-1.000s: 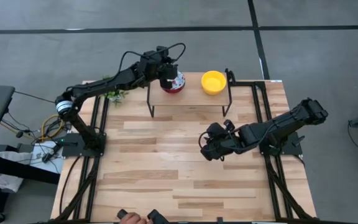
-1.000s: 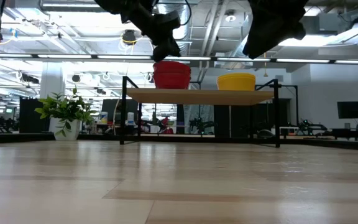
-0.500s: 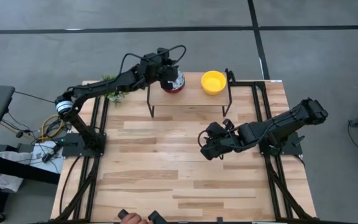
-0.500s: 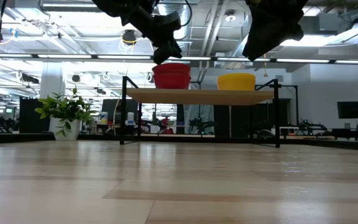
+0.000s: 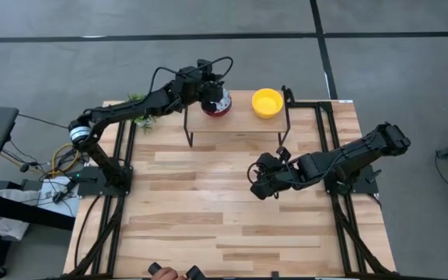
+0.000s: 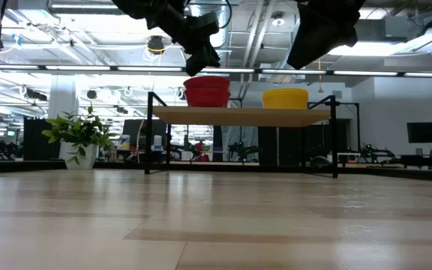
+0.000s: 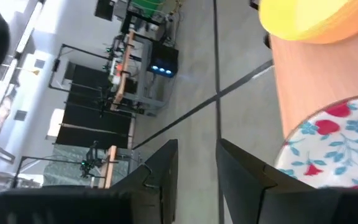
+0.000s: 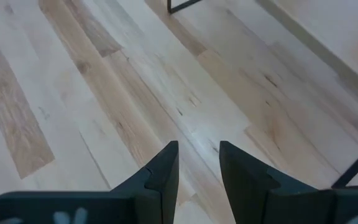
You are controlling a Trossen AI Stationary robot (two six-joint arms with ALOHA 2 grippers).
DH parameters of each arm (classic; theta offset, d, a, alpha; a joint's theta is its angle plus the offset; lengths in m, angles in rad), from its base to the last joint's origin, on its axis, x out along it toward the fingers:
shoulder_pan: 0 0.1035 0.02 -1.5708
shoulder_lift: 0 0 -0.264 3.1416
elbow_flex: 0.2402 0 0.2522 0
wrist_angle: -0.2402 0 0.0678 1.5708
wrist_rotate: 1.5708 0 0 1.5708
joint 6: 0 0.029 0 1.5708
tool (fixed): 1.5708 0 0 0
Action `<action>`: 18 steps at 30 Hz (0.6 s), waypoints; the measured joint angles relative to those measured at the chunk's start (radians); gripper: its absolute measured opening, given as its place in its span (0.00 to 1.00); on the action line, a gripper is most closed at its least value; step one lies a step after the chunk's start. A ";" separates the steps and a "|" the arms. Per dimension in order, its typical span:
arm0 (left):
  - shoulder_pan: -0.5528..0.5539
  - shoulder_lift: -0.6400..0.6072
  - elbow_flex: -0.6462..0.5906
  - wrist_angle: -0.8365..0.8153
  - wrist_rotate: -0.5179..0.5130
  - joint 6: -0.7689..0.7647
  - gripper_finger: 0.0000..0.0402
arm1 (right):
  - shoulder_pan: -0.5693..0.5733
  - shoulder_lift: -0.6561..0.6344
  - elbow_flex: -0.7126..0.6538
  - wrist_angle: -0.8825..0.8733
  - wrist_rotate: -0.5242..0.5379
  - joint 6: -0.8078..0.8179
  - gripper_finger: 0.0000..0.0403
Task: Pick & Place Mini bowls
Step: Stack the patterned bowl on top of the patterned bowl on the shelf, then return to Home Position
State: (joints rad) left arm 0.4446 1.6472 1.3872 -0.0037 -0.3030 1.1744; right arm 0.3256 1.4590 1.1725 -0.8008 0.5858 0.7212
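On the raised shelf at the table's far edge sit a floral bowl and, well apart from it, a yellow bowl. The left gripper hovers at the floral bowl's rim, jaws slightly parted and holding nothing. The right gripper hangs over the bare table, jaws narrowly parted and empty.
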 joint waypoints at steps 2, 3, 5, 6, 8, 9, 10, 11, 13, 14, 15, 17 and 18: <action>-0.003 -0.009 0.000 0.010 0.000 0.000 0.27 | 0.000 0.000 0.000 0.003 0.014 0.000 0.27; -0.004 -0.014 0.000 0.008 0.000 0.000 0.27 | 0.000 0.000 0.000 0.004 0.018 -0.003 0.27; -0.005 -0.023 0.000 0.008 0.001 0.000 0.27 | 0.000 0.000 0.000 0.022 0.020 -0.024 0.27; -0.005 -0.027 0.000 0.008 0.003 0.000 0.27 | 0.000 0.000 0.000 0.030 0.020 -0.037 0.27; -0.005 -0.034 0.000 0.005 0.004 0.000 0.27 | 0.000 0.000 0.000 0.045 0.022 -0.055 0.27; -0.005 -0.036 0.000 0.006 0.004 0.000 0.27 | 0.000 0.000 0.000 0.048 0.024 -0.060 0.27; -0.006 -0.037 0.000 0.007 0.004 0.000 0.27 | 0.000 0.000 0.000 0.048 0.028 -0.065 0.27; -0.007 -0.039 0.000 0.005 0.003 0.000 0.27 | 0.000 0.000 0.000 0.052 0.038 -0.066 0.27; -0.014 -0.039 0.000 0.005 -0.005 -0.001 0.27 | 0.000 0.000 0.000 0.054 0.064 -0.067 0.27; -0.019 -0.039 0.000 0.005 -0.005 -0.002 0.27 | 0.000 0.000 0.000 0.054 0.078 -0.067 0.27; -0.024 -0.039 0.000 0.005 -0.007 -0.002 0.27 | 0.000 0.000 0.000 0.054 0.090 -0.067 0.27; -0.037 -0.039 0.000 0.004 -0.012 -0.003 0.27 | 0.000 -0.006 0.000 0.055 0.107 -0.067 0.27; -0.044 -0.039 0.000 0.005 -0.020 -0.003 0.27 | 0.000 -0.009 0.000 0.061 0.119 -0.067 0.27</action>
State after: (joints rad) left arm 0.4003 1.6077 1.3872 0.0010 -0.3229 1.1709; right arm 0.3256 1.4503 1.1726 -0.7399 0.7045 0.6544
